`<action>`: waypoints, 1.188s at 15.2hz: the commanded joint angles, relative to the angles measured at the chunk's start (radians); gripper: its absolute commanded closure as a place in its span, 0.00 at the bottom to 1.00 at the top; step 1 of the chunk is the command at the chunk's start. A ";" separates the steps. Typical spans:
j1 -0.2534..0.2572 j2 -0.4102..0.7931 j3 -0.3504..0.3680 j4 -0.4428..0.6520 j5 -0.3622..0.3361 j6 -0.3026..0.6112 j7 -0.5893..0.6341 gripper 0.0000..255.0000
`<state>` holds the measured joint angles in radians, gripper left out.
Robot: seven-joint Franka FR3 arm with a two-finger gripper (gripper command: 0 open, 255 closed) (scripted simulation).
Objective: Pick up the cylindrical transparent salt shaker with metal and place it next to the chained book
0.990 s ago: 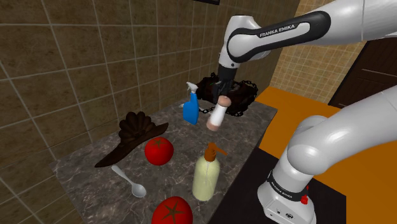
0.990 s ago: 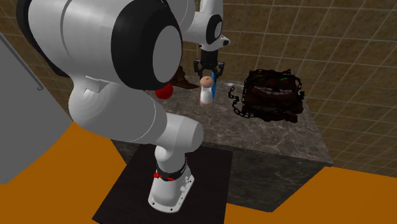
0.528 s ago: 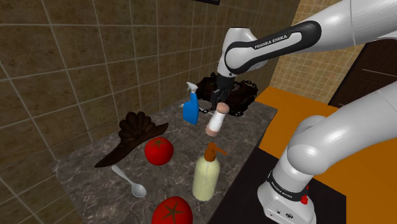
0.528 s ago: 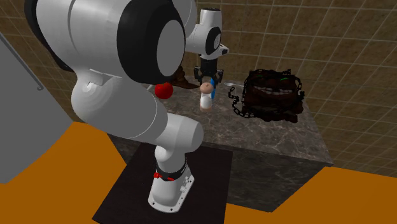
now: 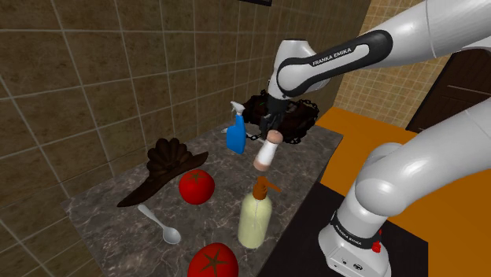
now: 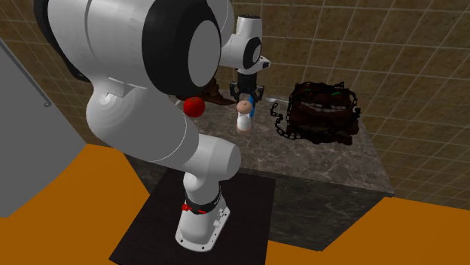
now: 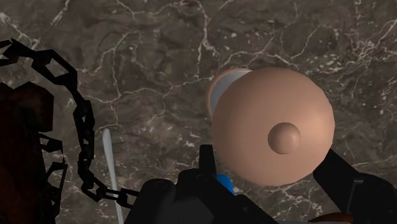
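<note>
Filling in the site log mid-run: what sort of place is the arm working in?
Probably a kitchen, though that is a guess: a dark marbled counter runs along a brown tiled wall, and a spoon lies on the counter.

counter [image 7: 159,38]: dark veined marble | shaker cap [image 7: 273,137]: smooth, matt | wall [image 5: 118,63]: tiled

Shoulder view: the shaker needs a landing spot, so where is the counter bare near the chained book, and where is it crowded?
Bare: the marble counter between the chained book and the soap bottle, beneath the salt shaker in the fingers. Crowded: blue spray bottle beside the book; hat, tomatoes, spoon farther along.
</note>
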<state>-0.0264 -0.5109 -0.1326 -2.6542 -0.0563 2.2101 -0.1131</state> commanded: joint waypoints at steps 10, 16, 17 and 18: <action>-0.001 -0.053 0.007 0.066 0.001 -0.118 0.002 0.00; -0.001 -0.064 0.008 0.085 0.001 -0.148 0.002 0.00; -0.001 -0.064 0.008 0.085 0.001 -0.148 0.002 0.00; -0.001 -0.064 0.008 0.085 0.001 -0.148 0.002 0.00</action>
<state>-0.0278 -0.5746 -0.1245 -2.5697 -0.0551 2.0625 -0.1111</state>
